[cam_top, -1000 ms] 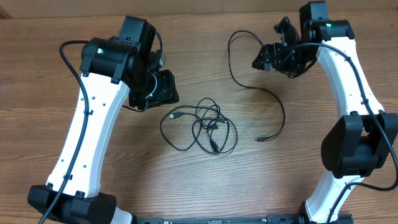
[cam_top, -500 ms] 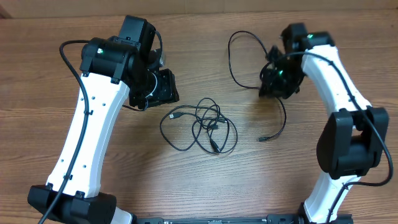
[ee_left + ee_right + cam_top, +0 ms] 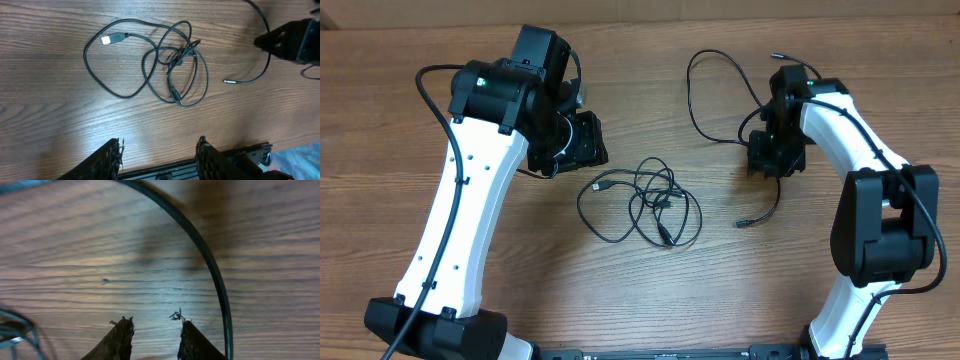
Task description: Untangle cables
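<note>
Loosely tangled cables (image 3: pixel 650 205) lie on the wooden table (image 3: pixel 370 150).

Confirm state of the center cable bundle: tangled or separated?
Tangled. The cable bundle has several loops crossing each other in overhead and left wrist views; a separate cable lies apart.

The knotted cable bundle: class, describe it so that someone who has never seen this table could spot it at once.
On the wooden table, look midway between the white left arm and right arm. There lies the cable bundle, thin black loops crossing one another, with a flat silver plug at the end nearer the left arm. The other cable runs in one long open curve.
</note>
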### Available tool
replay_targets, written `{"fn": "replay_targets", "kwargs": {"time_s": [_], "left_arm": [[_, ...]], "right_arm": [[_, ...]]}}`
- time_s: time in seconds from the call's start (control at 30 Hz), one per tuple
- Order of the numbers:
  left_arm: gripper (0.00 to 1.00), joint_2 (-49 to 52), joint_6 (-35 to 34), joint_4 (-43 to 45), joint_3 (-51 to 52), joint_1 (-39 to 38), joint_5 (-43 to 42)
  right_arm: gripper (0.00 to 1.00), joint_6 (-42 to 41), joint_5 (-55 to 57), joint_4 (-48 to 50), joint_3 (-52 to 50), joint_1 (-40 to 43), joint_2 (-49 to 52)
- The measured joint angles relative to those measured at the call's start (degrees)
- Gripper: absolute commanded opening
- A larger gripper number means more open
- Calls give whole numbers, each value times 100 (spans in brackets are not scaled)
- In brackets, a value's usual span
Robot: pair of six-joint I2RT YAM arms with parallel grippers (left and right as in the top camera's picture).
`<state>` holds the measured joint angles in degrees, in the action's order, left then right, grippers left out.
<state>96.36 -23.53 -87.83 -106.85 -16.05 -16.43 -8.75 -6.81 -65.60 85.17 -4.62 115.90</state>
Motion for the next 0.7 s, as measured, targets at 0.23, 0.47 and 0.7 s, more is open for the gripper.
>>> {"fn": "replay_targets", "kwargs": {"time_s": [0.23, 0.47, 0.7], "left_arm": [[52, 0, 0, 31, 0, 0, 0], [52, 0, 0, 2, 0, 0, 0], [52, 0, 0, 2, 0, 0, 0]], "right_arm": [[63, -87, 24, 481, -608, 0, 2], [58, -562, 323, 1058, -612, 142, 2], [59, -813, 476, 1856, -603, 931, 2]]}}
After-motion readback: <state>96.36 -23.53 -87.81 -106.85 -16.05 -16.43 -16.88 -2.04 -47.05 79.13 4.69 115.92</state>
